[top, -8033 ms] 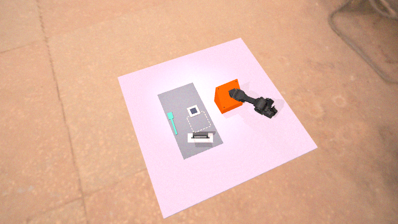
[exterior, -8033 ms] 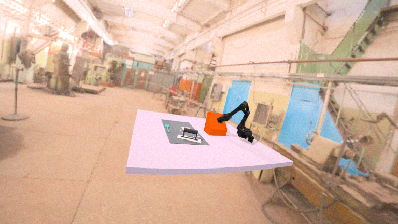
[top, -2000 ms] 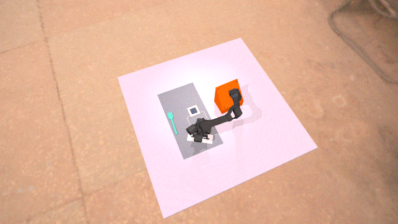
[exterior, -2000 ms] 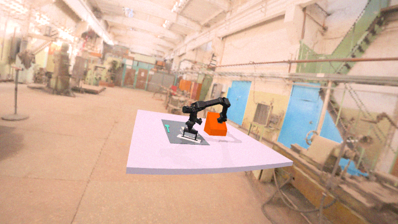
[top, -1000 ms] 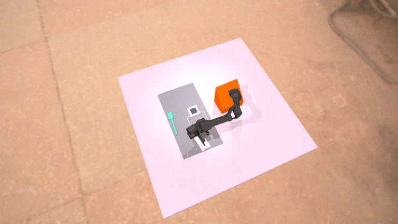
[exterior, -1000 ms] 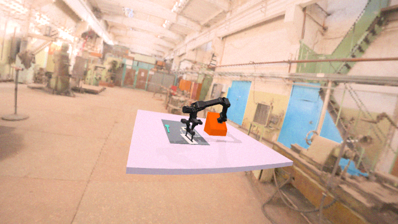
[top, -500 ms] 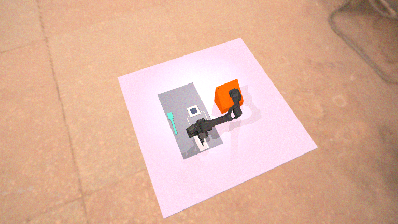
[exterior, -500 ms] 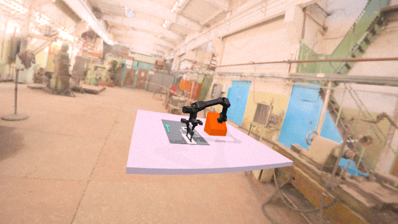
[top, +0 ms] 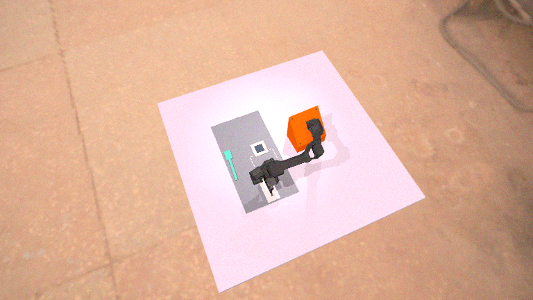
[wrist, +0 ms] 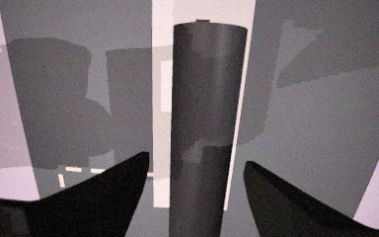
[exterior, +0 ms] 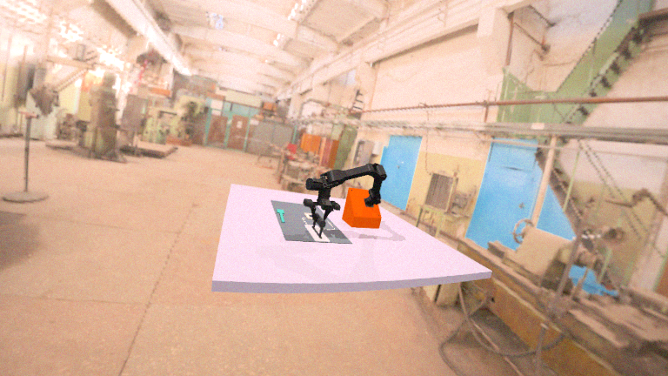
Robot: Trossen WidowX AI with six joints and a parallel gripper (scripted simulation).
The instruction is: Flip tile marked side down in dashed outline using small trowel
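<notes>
The claw, fingers parted, straddles a dark cylinder without gripping it; a white strip lies below. Beyond the dashed outline from the claw rests the tile, dark square upward.

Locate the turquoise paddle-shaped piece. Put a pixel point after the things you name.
In the top view, the turquoise piece (top: 232, 165) (exterior: 281, 215) lies near the left edge of the gray mat (top: 235, 131) (exterior: 295, 229) (wrist: 321, 123), left of the white-bordered square (top: 259, 148) (exterior: 309, 216).

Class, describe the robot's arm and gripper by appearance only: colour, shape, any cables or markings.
The arm is matte black, with slim links and chunky joints. The gripper has two black, tapering fingers. No cables or markings are discernible.
</notes>
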